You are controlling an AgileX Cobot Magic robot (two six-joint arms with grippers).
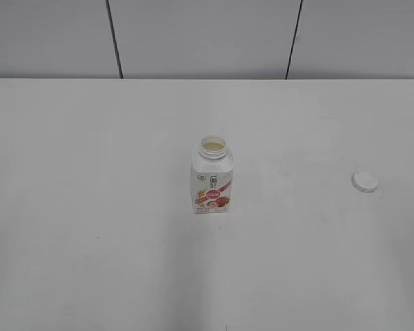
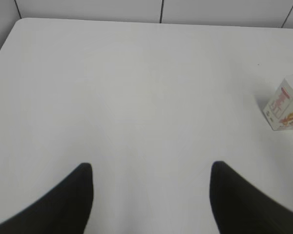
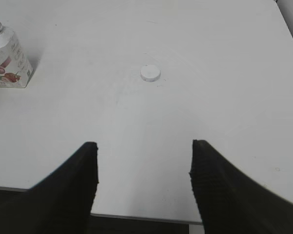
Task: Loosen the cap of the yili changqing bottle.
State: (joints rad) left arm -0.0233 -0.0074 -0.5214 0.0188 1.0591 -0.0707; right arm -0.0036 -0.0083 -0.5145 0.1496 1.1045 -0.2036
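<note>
We judge that the task is already at its end: the yili changqing bottle (image 1: 212, 177) stands upright near the middle of the white table (image 1: 90, 207) with its neck open, and the cap (image 1: 364, 181) lies flat on the table well apart from it, to the right. In the exterior view no arm is visible, so both arms seem to be pulled back to the near side. The left gripper (image 2: 151, 195) hangs over bare table with its two dark fingers (image 2: 73, 200) spread wide and nothing between them; the bottle is at the right edge of its view. The right gripper (image 3: 142, 180) is also wide open and empty, near the front edge of the table, with the cap ahead of it and the bottle at the far left of its view. In our opinion no further turning is needed; the next move, if any, calls only for keeping the arms away from the open bottle so it is not knocked over. The bottle is small, squat and white, with squarish shoulders, a wide threaded neck, and a label with a pink band and red fruit. Inside the neck we see a pale, creamy surface. The cap is a small round white disc with a flat top.
</note>
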